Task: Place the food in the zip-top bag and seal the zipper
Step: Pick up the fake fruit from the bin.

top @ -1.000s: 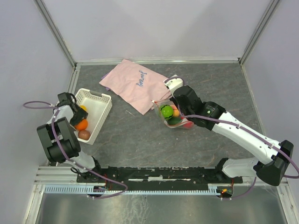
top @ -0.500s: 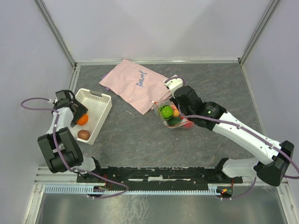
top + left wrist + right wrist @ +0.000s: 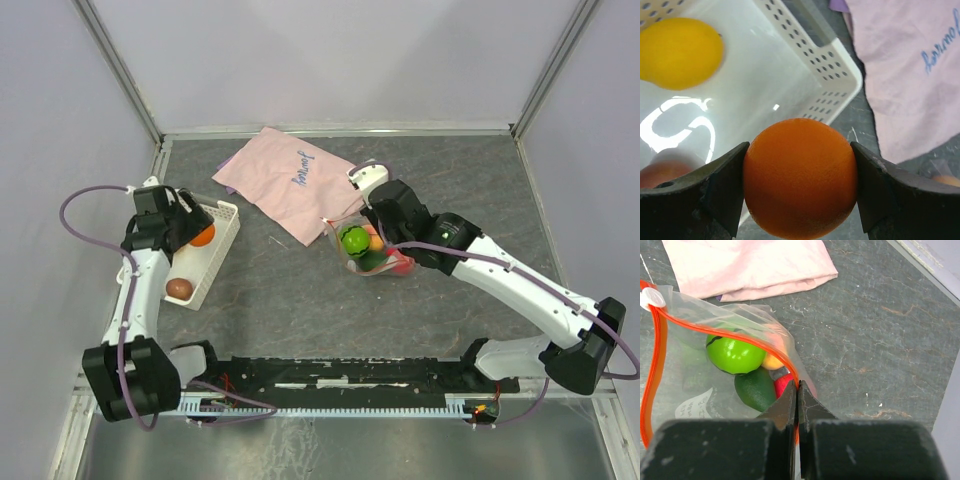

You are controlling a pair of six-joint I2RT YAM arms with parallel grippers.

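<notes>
Here, brown fruit (image 3: 179, 288): in basket (image 3: 805, 45), near end, 9 o'clock on surface (image 3: 280, 300).
zip-top bag (image 3: 685, 390): centre, mouth agape; green fruit (image 3: 735, 355), red fruit (image 3: 782, 385) inside.
left end effector (image 3: 800, 160): clamped on orange fruit (image 3: 800, 200), over basket's far rim.
right end effector (image 3: 797, 392): pressed together, pinching zipper (image 3: 715, 330).
pink cloth (image 3: 290, 180): 12 o'clock.

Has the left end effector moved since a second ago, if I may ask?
Yes. The left end effector, holding the orange fruit, has shifted from the white basket's middle toward its rim nearest the pink cloth.
</notes>
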